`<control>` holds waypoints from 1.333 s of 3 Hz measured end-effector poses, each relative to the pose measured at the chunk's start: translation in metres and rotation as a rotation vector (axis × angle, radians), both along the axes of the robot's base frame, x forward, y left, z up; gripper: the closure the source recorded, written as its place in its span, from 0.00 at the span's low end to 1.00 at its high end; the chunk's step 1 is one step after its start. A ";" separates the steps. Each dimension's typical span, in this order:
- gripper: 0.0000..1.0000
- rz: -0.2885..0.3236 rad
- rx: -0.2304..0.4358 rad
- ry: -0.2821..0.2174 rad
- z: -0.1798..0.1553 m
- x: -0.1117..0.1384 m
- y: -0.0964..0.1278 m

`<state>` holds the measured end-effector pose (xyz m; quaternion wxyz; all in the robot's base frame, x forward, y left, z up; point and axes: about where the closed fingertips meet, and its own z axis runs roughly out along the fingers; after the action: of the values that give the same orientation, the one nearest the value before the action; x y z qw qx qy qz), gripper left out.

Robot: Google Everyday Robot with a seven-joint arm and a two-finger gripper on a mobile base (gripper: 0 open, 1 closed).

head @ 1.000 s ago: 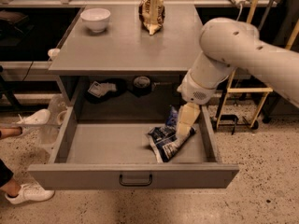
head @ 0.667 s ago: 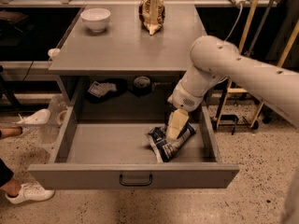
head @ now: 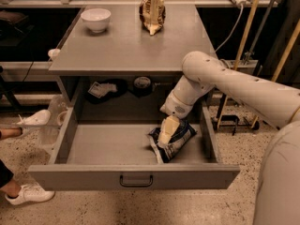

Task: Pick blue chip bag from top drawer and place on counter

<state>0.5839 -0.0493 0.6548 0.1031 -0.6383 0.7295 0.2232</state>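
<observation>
The blue chip bag [head: 180, 137] lies crumpled on the floor of the open top drawer [head: 108, 144], at its right side, near the front panel with its small dark handle [head: 136, 180]. My gripper [head: 166, 133] points down into the drawer and sits on or just over the left part of the bag. My white arm [head: 225, 81] reaches in from the right, passing in front of the front right corner of the counter [head: 126, 41]. The bag rests on the drawer floor and is not lifted.
A white bowl [head: 96, 18] stands at the counter's back left and a brown and tan upright bag [head: 152, 13] at the back centre. Small items [head: 103, 89] lie on the shelf behind the drawer. A person's white shoes [head: 33, 119] are at the left. Yellow poles [head: 243, 41] stand at the right.
My gripper has moved left and down inside the drawer, from above the bag's right end to its left part. The bag has barely shifted.
</observation>
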 end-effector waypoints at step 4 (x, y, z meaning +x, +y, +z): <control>0.00 -0.204 -0.048 -0.061 0.003 0.009 -0.059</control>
<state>0.5929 -0.1081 0.6578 0.1323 -0.5694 0.7923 0.1745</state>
